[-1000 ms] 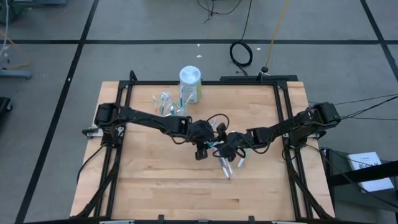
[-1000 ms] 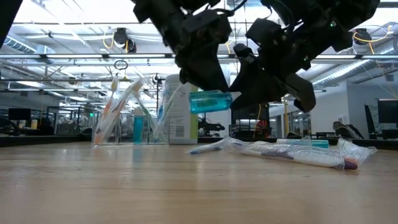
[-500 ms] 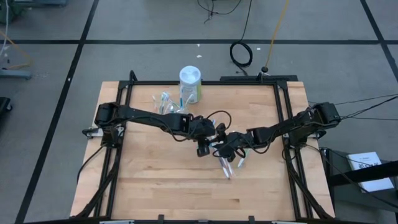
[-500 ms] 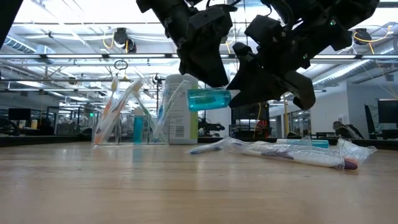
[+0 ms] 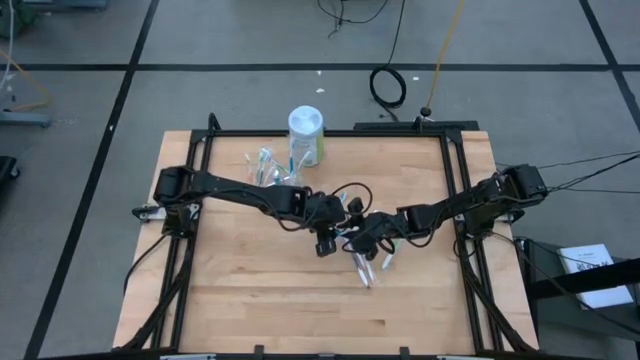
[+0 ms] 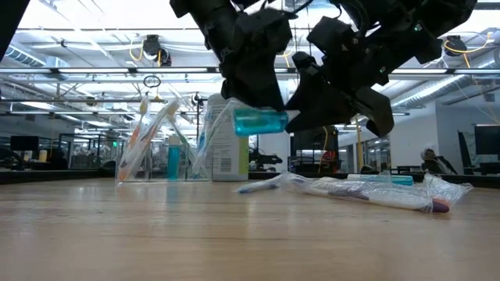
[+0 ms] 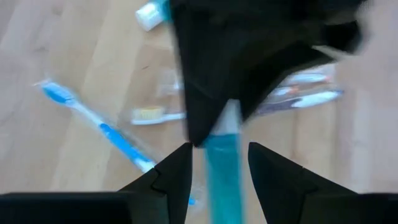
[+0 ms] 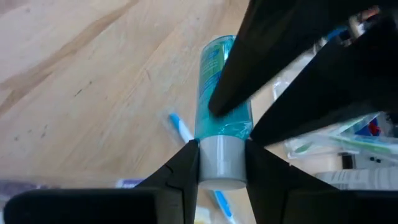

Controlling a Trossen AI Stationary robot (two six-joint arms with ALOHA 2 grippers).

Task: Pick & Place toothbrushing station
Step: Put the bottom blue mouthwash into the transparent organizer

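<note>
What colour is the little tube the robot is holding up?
The toothpaste tube is teal with a whitish cap, gripped at its cap end by the right gripper. The right wrist view shows it best.

Both arms reach inward and meet near the middle of the worktop, raised above it. The left gripper (image 5: 338,232) and right gripper (image 5: 358,236) sit tip to tip, the right one's jaws closed on an end of one tube, the left one's open around it.

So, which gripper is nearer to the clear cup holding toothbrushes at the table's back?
Left. The left gripper is at the table's middle, on the side of the clear cup; the right gripper meets it from the far side, farther from the cup.
</note>
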